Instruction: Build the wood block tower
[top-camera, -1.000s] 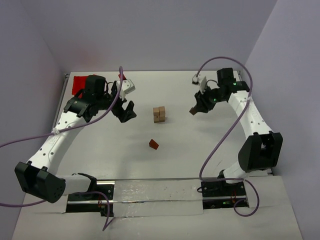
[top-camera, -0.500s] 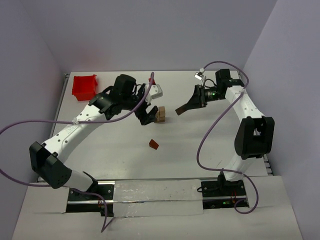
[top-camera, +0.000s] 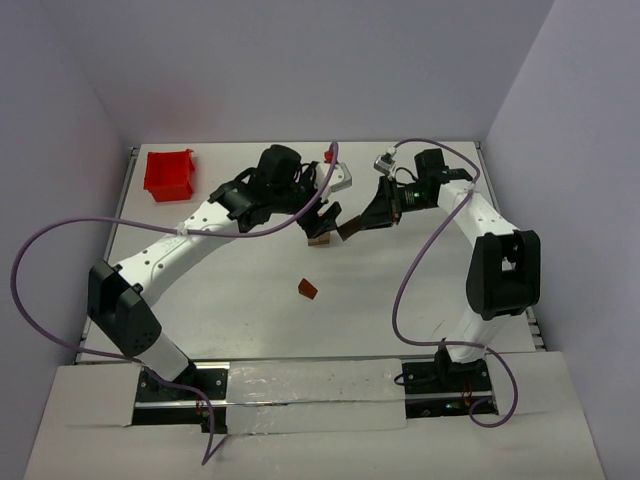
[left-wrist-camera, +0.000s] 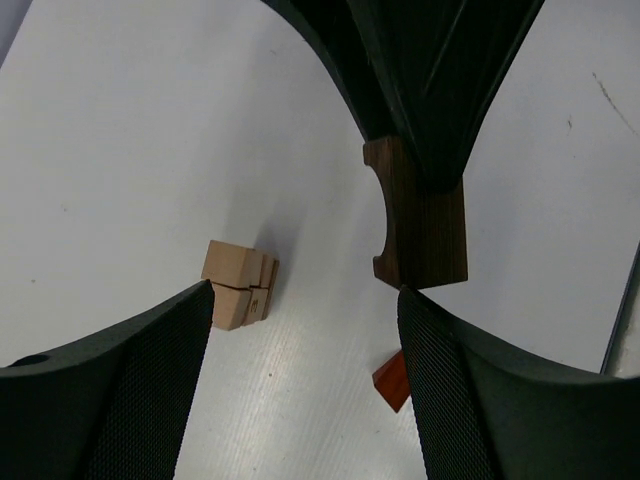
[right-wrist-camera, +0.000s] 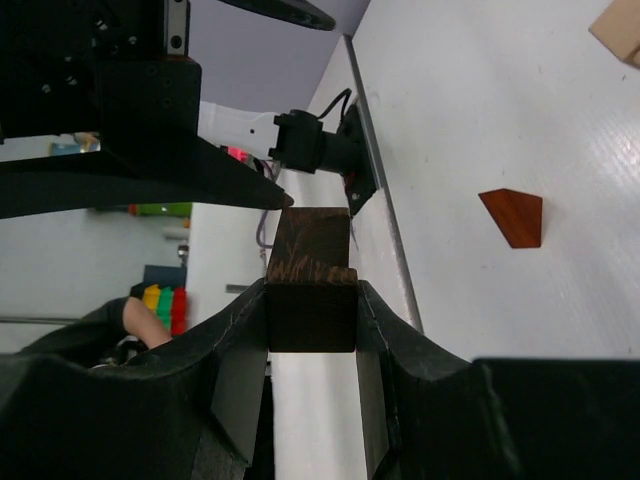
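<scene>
Tan wood blocks (top-camera: 320, 239) stand together at the table's middle, also in the left wrist view (left-wrist-camera: 238, 285). My left gripper (top-camera: 324, 220) hangs high above them, open and empty (left-wrist-camera: 305, 390). My right gripper (top-camera: 362, 224) is shut on a dark brown notched block (right-wrist-camera: 311, 285), held in the air just right of the tan blocks (left-wrist-camera: 420, 215). A reddish-brown wedge (top-camera: 307, 289) lies alone on the table nearer the arms; it also shows in both wrist views (left-wrist-camera: 393, 385) (right-wrist-camera: 513, 215). No tall column stands.
A red plastic bin (top-camera: 169, 173) sits at the back left. The two grippers are close together over the middle. Purple cables loop above both arms. The table's front edge shows in the left wrist view.
</scene>
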